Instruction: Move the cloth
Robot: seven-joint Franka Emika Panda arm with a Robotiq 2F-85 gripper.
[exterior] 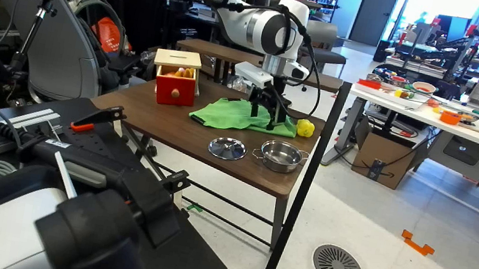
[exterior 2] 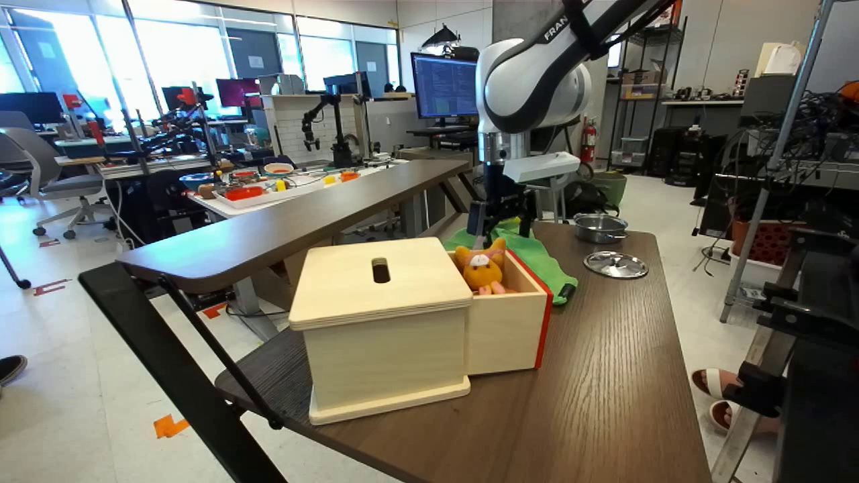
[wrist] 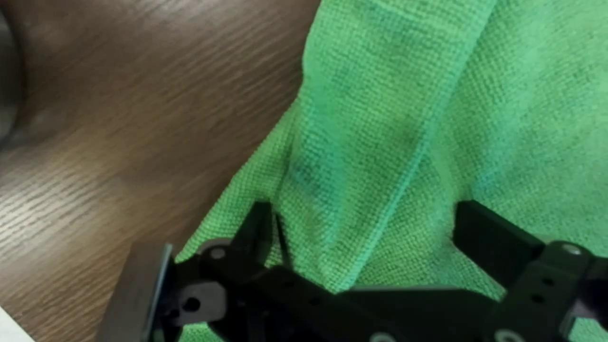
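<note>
A green cloth lies loosely spread and folded on the brown table, in an exterior view and in an exterior view. It fills much of the wrist view, with a raised fold and a seam running between my fingers. My gripper is open, fingers wide apart, right over the cloth and pointing down. It also shows in both exterior views. The fingertips are at the cloth or very close to it; I cannot tell whether they press on it. Nothing is pinched between them.
A wooden box with an open red-fronted drawer holding soft toys stands beside the cloth. A steel pot, its lid and a yellow pepper stand near the cloth on the table. A raised shelf runs along one side.
</note>
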